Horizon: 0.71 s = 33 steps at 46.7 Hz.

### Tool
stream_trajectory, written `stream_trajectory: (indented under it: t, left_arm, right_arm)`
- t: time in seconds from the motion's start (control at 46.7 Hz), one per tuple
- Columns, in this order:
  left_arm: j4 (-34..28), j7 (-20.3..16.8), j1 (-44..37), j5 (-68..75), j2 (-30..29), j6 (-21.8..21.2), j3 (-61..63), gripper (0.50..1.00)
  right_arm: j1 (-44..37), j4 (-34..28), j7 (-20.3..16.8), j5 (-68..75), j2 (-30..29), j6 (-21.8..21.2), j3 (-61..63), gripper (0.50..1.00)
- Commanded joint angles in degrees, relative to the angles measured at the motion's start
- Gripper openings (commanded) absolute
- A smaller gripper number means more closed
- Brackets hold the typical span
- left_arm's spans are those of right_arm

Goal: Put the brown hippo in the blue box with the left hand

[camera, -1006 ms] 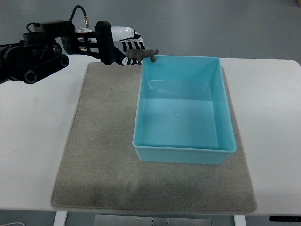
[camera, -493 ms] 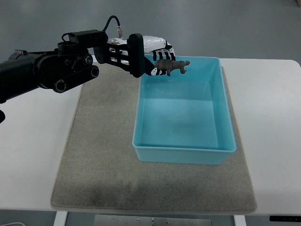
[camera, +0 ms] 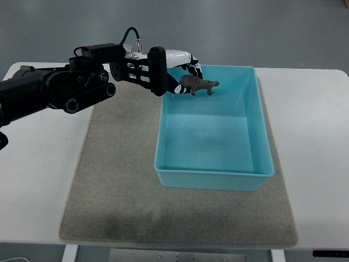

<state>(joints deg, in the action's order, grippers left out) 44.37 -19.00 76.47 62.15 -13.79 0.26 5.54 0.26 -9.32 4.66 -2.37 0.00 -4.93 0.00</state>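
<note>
The brown hippo hangs in the air over the far left corner of the blue box, its head pointing right. My left hand reaches in from the left on a black arm and is shut on the hippo's rear end. The hippo sits above the box's inner floor, just inside the far rim. The box is open-topped with nothing else in it. My right arm is out of view.
The blue box rests on the right half of a grey mat, which lies on a white table. The black forearm spans the mat's far left corner.
My left arm has carried the hippo rightward from outside the box's far left corner to over the box, then lowered it slightly.
</note>
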Motion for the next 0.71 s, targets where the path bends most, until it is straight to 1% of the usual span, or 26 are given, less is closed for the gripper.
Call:
stream_trajectory:
  t: [0.0, 0.278, 0.428, 0.493, 0.557, 0.6, 0.685]
  left_arm:
    - [0.0, -0.1, -0.1, 0.0, 0.0, 0.1, 0.0, 0.769]
    - [-0.4, 0.0, 0.0, -0.3, 0.0, -0.1, 0.0, 0.771]
    - [-3.4, -0.1, 0.0, -0.6, 0.0, -1.1, -0.1, 0.776]
    - [-4.9, -0.1, 0.1, -0.7, -0.2, -1.5, -0.2, 0.81]
    - [-6.7, -0.2, 0.1, -0.7, -0.5, -1.8, -0.2, 0.812]
    - [-8.3, -0.3, 0.0, -0.8, -0.6, -1.8, -0.3, 0.825]
    - [-11.8, -0.5, -0.1, -1.0, -0.6, -1.8, -0.7, 0.883]
  right_arm:
    - [0.0, 0.0, 0.0, 0.0, 0.0, -0.1, 0.0, 0.936]
    - [0.0, 0.0, 0.0, 0.0, 0.0, 0.0, 0.0, 0.936]
    - [0.0, 0.0, 0.0, 0.0, 0.0, 0.0, 0.0, 0.936]
    - [0.0, 0.0, 0.0, 0.0, 0.0, 0.0, 0.0, 0.936]
    - [0.0, 0.0, 0.0, 0.0, 0.0, 0.0, 0.0, 0.936]
    - [0.0, 0.0, 0.0, 0.0, 0.0, -0.1, 0.0, 0.936]
    - [0.0, 0.0, 0.0, 0.0, 0.0, 0.0, 0.0, 0.936]
